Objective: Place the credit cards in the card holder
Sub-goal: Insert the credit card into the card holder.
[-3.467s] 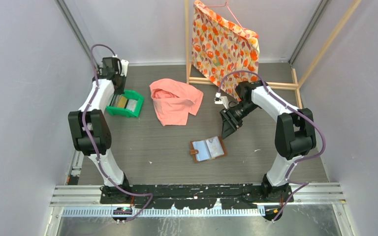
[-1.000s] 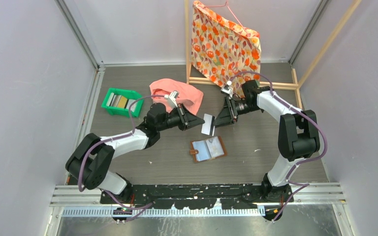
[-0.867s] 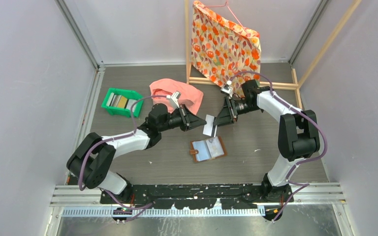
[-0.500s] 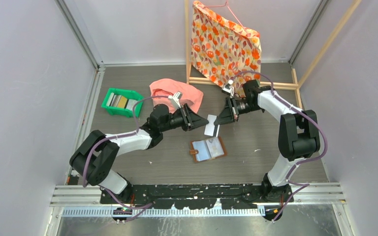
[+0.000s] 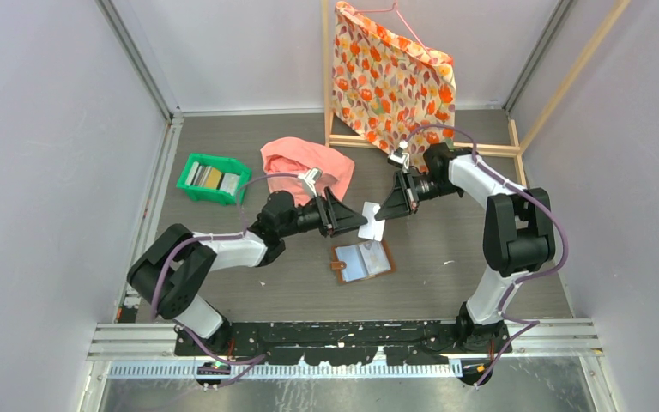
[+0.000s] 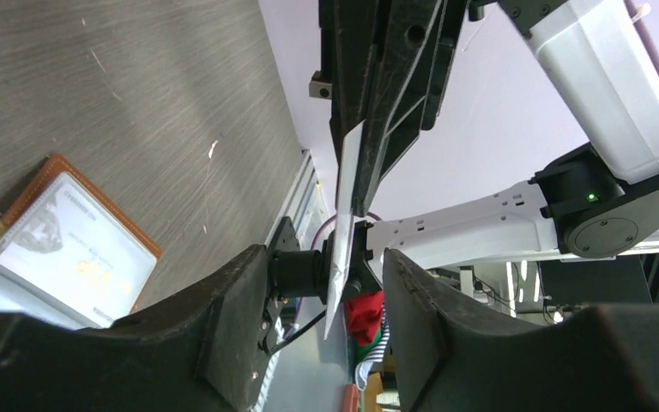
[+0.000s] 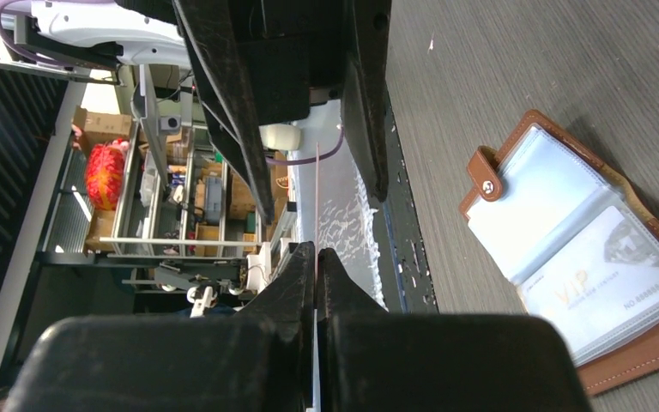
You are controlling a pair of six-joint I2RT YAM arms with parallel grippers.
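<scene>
1. The right gripper (image 5: 384, 212) is closed on a white card (image 5: 371, 221). In the right wrist view its two fingers (image 7: 296, 283) are pressed together, and the card is seen edge-on between them.
2. The left gripper (image 5: 349, 225) is held wide. In the left wrist view its jaws are spread on either side of the white card's free end, and no contact between a finger and the card can be made out.
3. The white card is held in the air between the two grippers, which face each other tip to tip. From above it is seen just beyond the far edge of the card holder (image 5: 363, 261).
4. The card holder is laid open and flat on the grey table (image 5: 480, 257), with its snap tab at the left edge and its clear pockets exposed. A pale VIP card (image 7: 609, 275) is seated in one pocket.
5. More cards (image 5: 210, 178) are stood in the green tray (image 5: 190, 192) at the far left, well apart from the card holder.
6. A pink cloth (image 5: 305, 167) is spread beyond the left gripper. A floral bag (image 5: 390, 77) is hung on a wooden frame (image 5: 326, 69) at the far edge.
</scene>
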